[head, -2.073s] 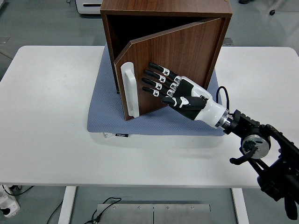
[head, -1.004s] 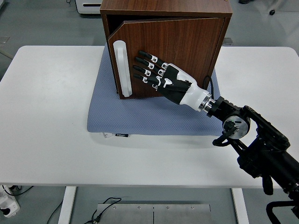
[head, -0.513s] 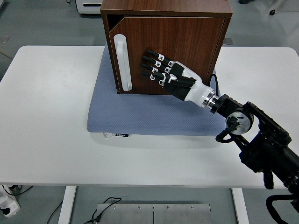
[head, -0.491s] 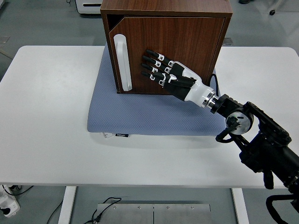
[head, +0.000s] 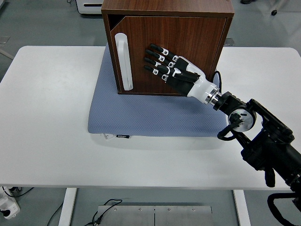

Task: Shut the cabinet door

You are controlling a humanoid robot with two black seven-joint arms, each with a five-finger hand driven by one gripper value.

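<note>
A dark wood cabinet [head: 167,8] stands on a blue-grey mat at the back middle of the white table. Its door [head: 188,42] has a white vertical handle [head: 123,61] at its left side and sits nearly flush with the cabinet front, with a thin dark gap at the top left corner. My right hand [head: 162,61] lies flat against the door, just right of the handle, fingers spread and straight, holding nothing. The left arm is out of view.
The blue-grey mat [head: 141,115] reaches toward me in front of the cabinet. The white table [head: 51,122] stretches to both sides. My right forearm and its joints [head: 244,122] cross the right side of the table.
The door swung from partly open to almost shut. My right hand stayed flat on it and moved away from me with the door.
</note>
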